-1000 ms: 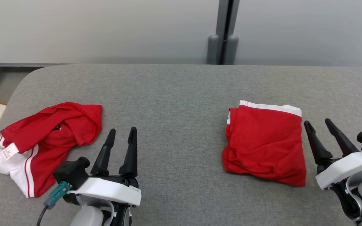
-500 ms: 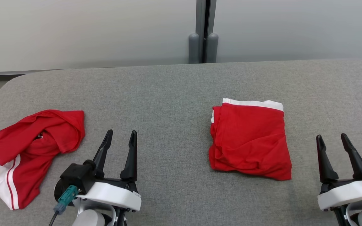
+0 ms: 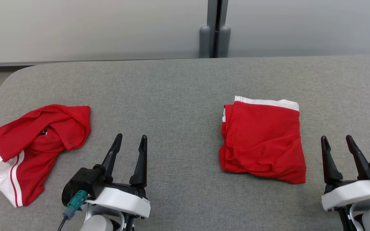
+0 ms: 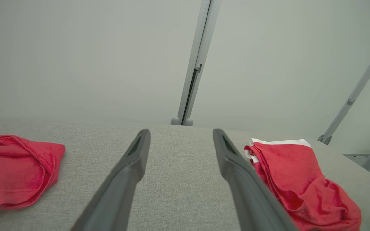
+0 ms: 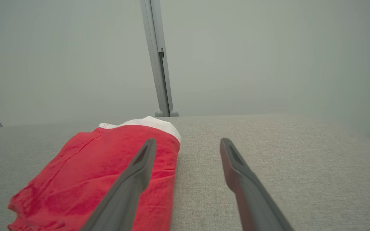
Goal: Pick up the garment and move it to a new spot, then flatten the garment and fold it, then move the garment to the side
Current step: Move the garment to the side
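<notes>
The folded garment [image 3: 262,141], red with a white band along its far edge, is lying flat on the grey table [image 3: 178,86], right of centre in the head view. The crumpled garment [image 3: 34,144], red with white parts and a white label, is lying in a heap at the left edge of that view, well apart from the folded one. The left gripper [image 3: 131,136] is rising from the lower left of the frame, between the 2 garments and nearer the crumpled one, its jaws standing wide open and empty. The right gripper [image 3: 336,137] is showing at the lower right, just beside the folded garment's right edge and apart from it, its jaws also standing wide open and empty. In the left wrist view the 2 fingers are framing bare table, with a garment at each side of the frame. In the right wrist view the left-hand finger is crossing in front of the folded garment's edge. A grey post [image 3: 215,29] is standing against the pale wall beyond the table
</notes>
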